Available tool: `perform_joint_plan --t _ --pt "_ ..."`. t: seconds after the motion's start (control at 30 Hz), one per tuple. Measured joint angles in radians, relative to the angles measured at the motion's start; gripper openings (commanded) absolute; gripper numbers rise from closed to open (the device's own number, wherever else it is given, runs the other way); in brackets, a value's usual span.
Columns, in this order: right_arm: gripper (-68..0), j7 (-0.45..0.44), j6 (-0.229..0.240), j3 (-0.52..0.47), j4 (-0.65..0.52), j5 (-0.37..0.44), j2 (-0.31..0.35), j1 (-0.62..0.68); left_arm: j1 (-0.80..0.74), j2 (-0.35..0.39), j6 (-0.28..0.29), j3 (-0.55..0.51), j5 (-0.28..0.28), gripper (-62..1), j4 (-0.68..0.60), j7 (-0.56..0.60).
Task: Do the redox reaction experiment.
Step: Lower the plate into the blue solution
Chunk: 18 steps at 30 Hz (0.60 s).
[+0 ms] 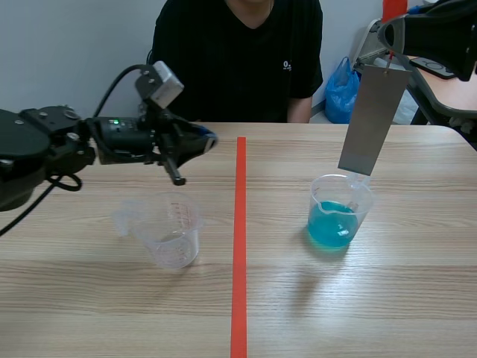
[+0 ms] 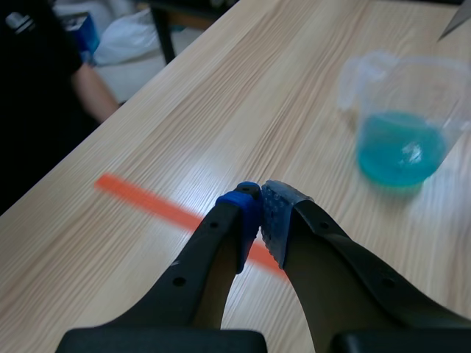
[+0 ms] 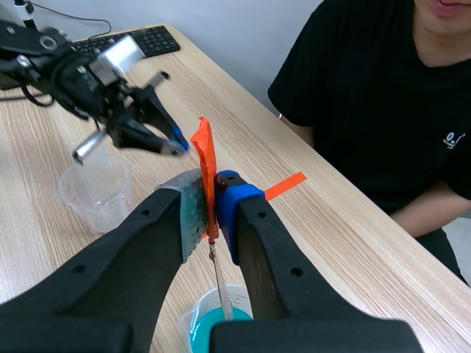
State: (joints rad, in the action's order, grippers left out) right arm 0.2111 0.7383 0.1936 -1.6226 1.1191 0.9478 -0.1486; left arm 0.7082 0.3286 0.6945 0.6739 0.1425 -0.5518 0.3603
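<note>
Right gripper pinches a flat grey metal strip over the clear blue-liquid beaker, centre right — not yet dipped, apparently; left gripper, upper left, closed empty.

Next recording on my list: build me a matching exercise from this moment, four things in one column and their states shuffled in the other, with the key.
Things:
1. metal strip
2. left tool
3. cup on the left arm's side
4. cup on the right arm's side

States:
a. holds blue liquid
b. holds clear liquid
c. shut on nothing
d. hanging from the right tool

Pairs: 1-d; 2-c; 3-b; 4-a
</note>
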Motion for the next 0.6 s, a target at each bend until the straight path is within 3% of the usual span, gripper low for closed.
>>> perform_joint_plan --t 0.13,0.33,0.6 --pt "-66.2 0.0 0.0 0.0 0.0 -0.001 0.0 0.0 -0.024 0.141 0.0 0.0 0.086 -56.7 0.0 0.057" --pt "-66.2 0.0 0.0 0.0 0.0 -0.027 -0.014 0.0 -0.12 0.32 0.0 -0.05 0.144 -56.7 0.0 0.116" --pt "-66.2 0.0 0.0 0.0 0.0 -0.058 -0.045 0.0 -0.376 0.486 0.0 -0.215 0.151 -56.7 0.0 0.223"
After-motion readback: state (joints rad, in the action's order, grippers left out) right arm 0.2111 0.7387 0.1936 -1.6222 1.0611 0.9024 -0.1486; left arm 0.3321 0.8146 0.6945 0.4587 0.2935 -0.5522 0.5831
